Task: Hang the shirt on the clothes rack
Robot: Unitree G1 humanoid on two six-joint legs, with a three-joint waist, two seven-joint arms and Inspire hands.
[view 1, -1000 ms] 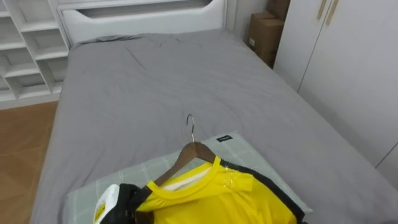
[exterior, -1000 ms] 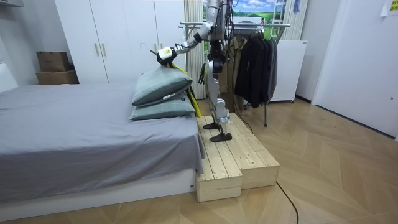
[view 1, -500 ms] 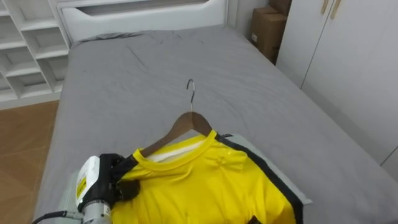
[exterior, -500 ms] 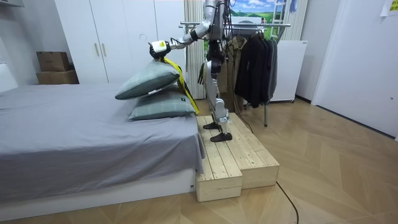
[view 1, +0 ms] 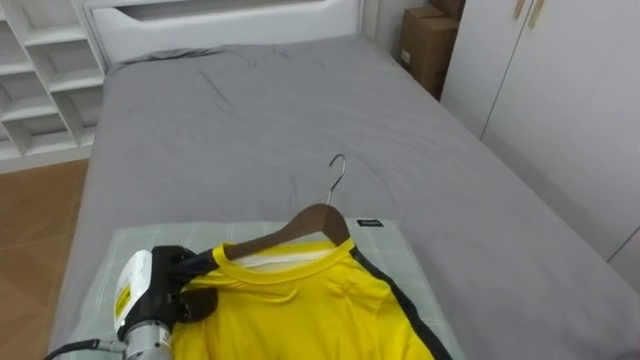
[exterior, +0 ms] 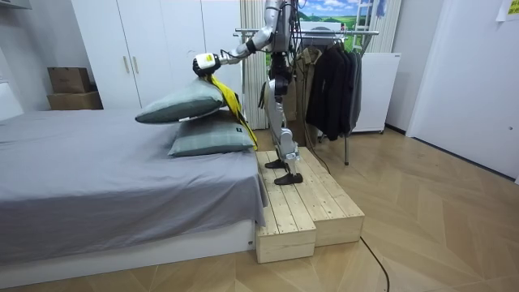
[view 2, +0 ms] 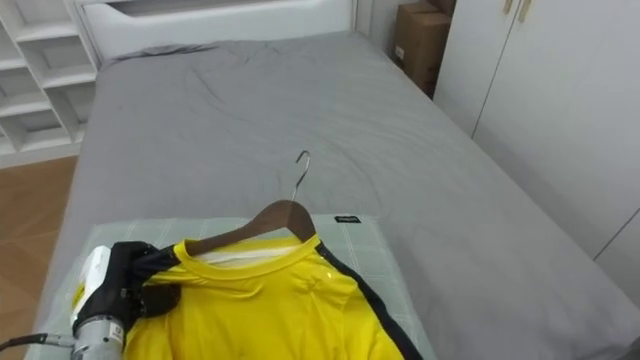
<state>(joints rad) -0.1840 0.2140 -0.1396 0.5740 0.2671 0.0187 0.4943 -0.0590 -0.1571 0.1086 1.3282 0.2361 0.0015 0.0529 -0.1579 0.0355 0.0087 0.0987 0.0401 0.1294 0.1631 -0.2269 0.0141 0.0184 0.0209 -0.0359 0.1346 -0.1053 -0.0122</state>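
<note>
Left hand (view 1: 165, 287) round one yellow shirt (view 1: 300, 312) on one hanger (view 1: 312, 217); two pillows (exterior: 174, 105) below

A bed (view 1: 250, 110) with a grey sheet runs from me up to a white headboard (view 1: 220, 20). A pale green checked pillow (view 1: 120, 245) sits at its near end (a second pillow (exterior: 211, 139) lies below it). White shelves (view 1: 40, 90) stand on my left, and cardboard boxes (view 1: 425, 45) and wardrobe doors (view 1: 560, 100) on my right. A wooden platform (exterior: 300, 207) abuts the bed's end.

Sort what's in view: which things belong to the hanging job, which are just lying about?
Job: yellow shirt, wooden hanger inside it, left hand gripping the shirt's shoulder, clothes rack behind the robot.
Lying about: pillows, bed, cardboard boxes, shelves, wardrobe.
</note>
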